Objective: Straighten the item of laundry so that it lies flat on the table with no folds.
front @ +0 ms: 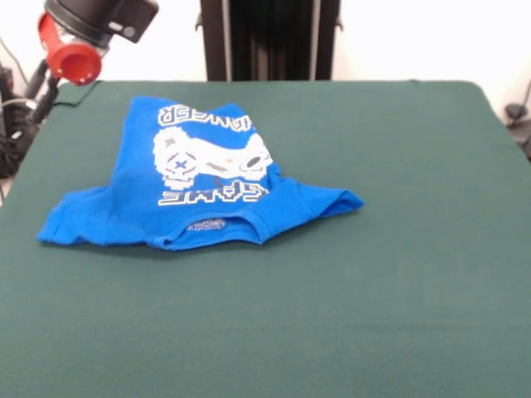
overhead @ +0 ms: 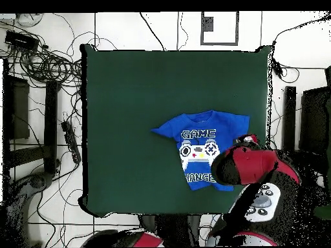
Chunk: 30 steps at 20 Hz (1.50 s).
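The item of laundry (front: 199, 211) is a bright blue T-shirt with a white game-controller print, lying on the left half of the table (front: 398, 249). Its collar faces the near edge. One sleeve spreads flat at the left, while the other is bunched into a point at the right, and the far hem looks rumpled. From above, the shirt (overhead: 203, 129) lies right of the middle of the green table (overhead: 129, 116). The red and black arm (overhead: 249, 165) covers the shirt's lower right part. That arm (front: 83, 37) shows over the far left corner. Its red gripper shows in both views.
A black pedestal column (front: 270, 37) stands behind the far edge. Cables (overhead: 45, 61) and dark stands (overhead: 16, 110) lie on the floor to one side of the table. More cables (front: 12, 124) hang by the far left corner.
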Motion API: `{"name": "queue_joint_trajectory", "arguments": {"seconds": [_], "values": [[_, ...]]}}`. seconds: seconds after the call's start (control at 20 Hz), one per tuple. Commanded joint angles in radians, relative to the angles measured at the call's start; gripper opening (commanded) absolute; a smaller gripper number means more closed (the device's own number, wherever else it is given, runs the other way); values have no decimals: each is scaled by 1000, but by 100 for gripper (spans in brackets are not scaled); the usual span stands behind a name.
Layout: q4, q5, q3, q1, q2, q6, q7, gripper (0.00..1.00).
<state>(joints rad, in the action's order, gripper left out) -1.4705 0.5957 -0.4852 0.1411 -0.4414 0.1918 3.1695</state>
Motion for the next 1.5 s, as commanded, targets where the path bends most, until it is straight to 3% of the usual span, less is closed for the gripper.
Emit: {"name": "queue_joint_trajectory", "arguments": {"seconds": [0.05,0.6,1.1,1.5], "values": [[-78,-116,155,-66,28,140,19,100],[-9,-221,-24,-254,169,207,178,100],[8,-353,-80,-369,253,178,220,100],[7,-439,-126,-402,297,164,188,100]]}}
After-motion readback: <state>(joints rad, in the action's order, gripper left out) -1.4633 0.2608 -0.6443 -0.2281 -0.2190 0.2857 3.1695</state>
